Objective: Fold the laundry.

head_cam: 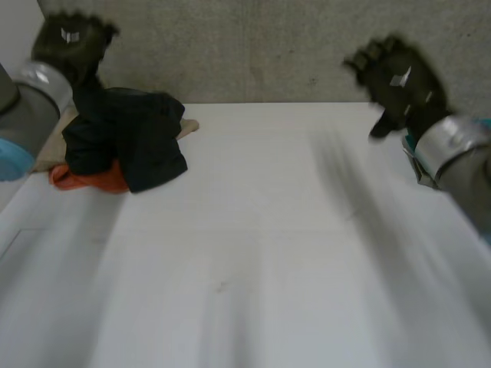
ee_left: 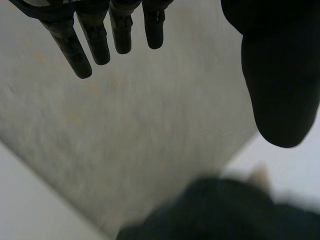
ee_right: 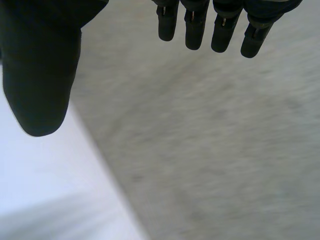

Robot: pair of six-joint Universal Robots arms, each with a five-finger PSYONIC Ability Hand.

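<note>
A pile of laundry lies at the far left of the white table (head_cam: 253,253): a black cloth (head_cam: 126,142) on top, an orange cloth (head_cam: 92,180) under it and a beige cloth (head_cam: 188,126) behind. My left hand (head_cam: 73,38) hovers just above the pile's peak. In the left wrist view its fingers (ee_left: 95,40) are straight and its thumb (ee_left: 280,75) stands apart, nothing between them, and the black cloth (ee_left: 220,210) lies below. My right hand (head_cam: 399,77) is raised over the table's far right. Its fingers (ee_right: 195,25) and thumb (ee_right: 40,65) are spread and empty.
A grey wall (head_cam: 268,46) runs along the table's far edge, close behind both hands. The table's bare white surface (ee_right: 40,185) lies beneath the right hand.
</note>
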